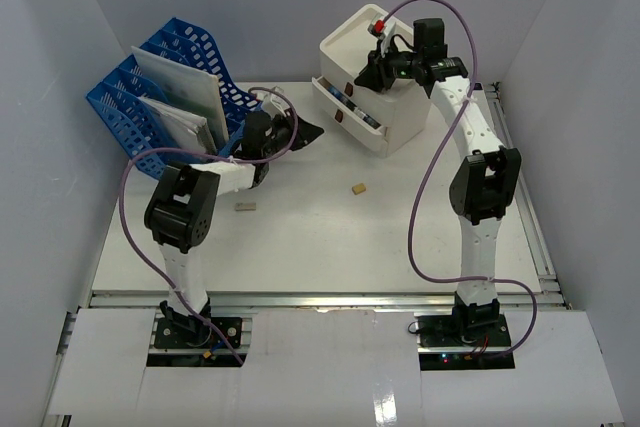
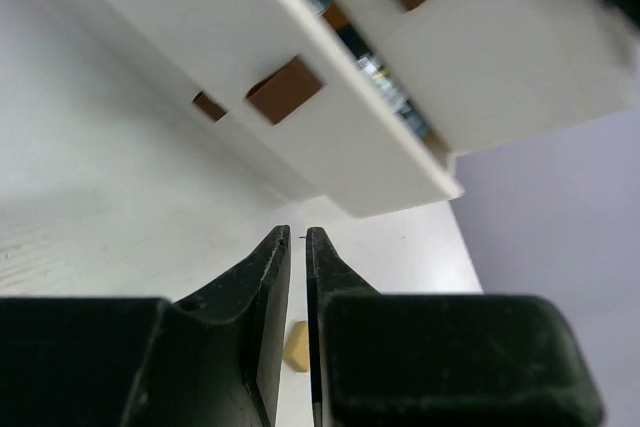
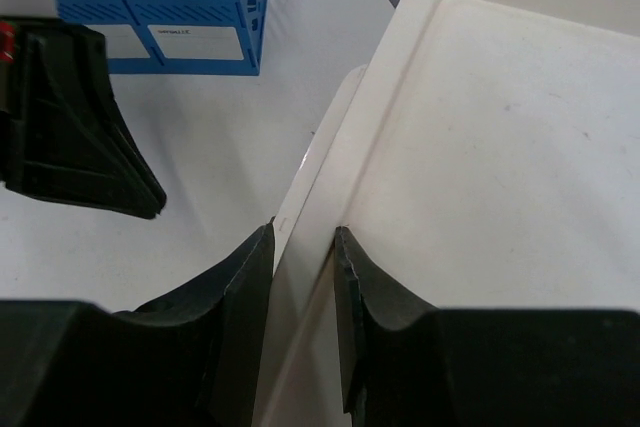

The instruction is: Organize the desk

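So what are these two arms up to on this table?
They are tidying the desk. The right tool looks closed on the top rim of the white drawer box, which has one drawer pulled out. The left tool, nearly shut and empty, hangs between the blue file rack and the box. A small tan piece and a small grey piece lie loose on the desk.

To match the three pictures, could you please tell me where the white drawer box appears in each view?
Top external: drawer box at upper centre, at the desk's back.
Left wrist: across the top.
Right wrist: fills the right half.
Shared landmark: the white desk.
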